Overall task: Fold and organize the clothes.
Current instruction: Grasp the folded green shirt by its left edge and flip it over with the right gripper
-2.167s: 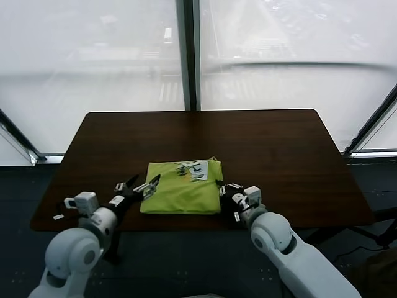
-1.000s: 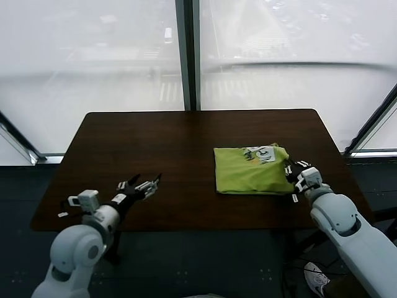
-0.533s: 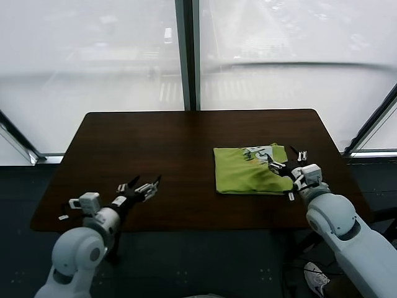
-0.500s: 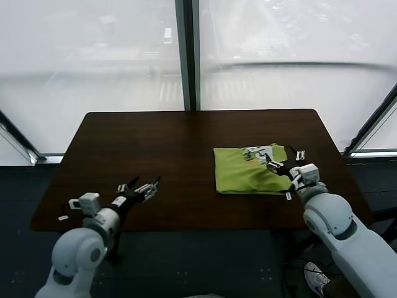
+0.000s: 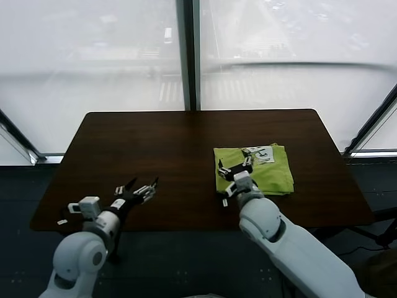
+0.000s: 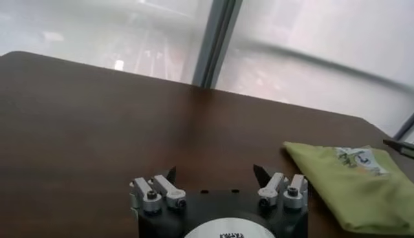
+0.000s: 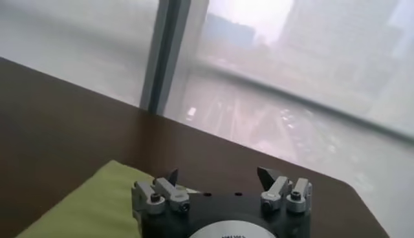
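Two grippers low at near edge of dark brown worktop, both empty. Left gripper over near-left part of worktop, jaws spread wide, nothing between, well apart from shirt; same wide gap seen in left wrist view, bare wood under it. Right gripper at near-left corner of folded shirt, jaws also wide apart, holding nothing; looks to sit over or just at shirt's left edge, contact cannot tell. Right wrist view shows right gripper with green cloth beneath one side and bare worktop beyond.

Lime-green T-shirt folded into compact rectangle, lying flat on right half of worktop, nearer centre than right edge. Small white printed label showing on top at far side of fold. Same shirt visible in left wrist view off to one side, and in right wrist view close under gripper. Near edge of fold slightly rumpled, far edge fairly straight.

Rest of worktop bare wood, rounded corners. Beyond far edge, large frosted window panes with dark vertical mullion at centre, slanted dark frames at both sides. Dark floor around worktop.
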